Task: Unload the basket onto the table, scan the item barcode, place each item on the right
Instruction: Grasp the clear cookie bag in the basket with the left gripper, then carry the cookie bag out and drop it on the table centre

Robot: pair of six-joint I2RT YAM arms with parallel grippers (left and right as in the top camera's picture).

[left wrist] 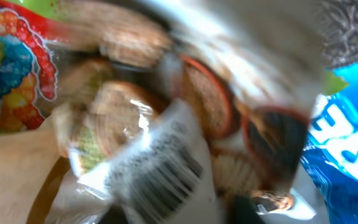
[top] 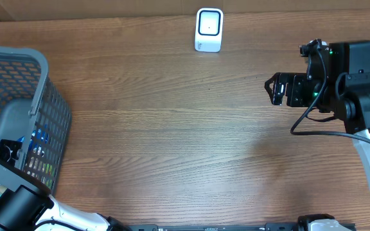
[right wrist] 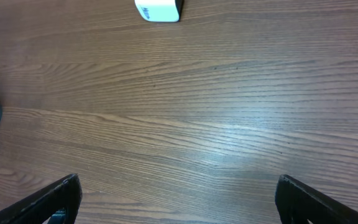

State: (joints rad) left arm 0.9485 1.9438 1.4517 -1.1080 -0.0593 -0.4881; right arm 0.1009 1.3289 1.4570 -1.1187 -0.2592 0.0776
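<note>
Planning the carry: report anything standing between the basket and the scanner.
Nothing visible: bare table lies between basket and scanner. Only the basket's own wall needs clearing; the right gripper hangs off to the side.

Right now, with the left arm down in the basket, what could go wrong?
1. Packs lie crowded in the basket, and the left wrist view is blurred: a grab may take the wrong one, or two.
2. The barcode on the cookie pack sits on crinkled film, so the scanner may misread it.
3. The basket's wall stands high; a lifted pack could snag on it.
</note>
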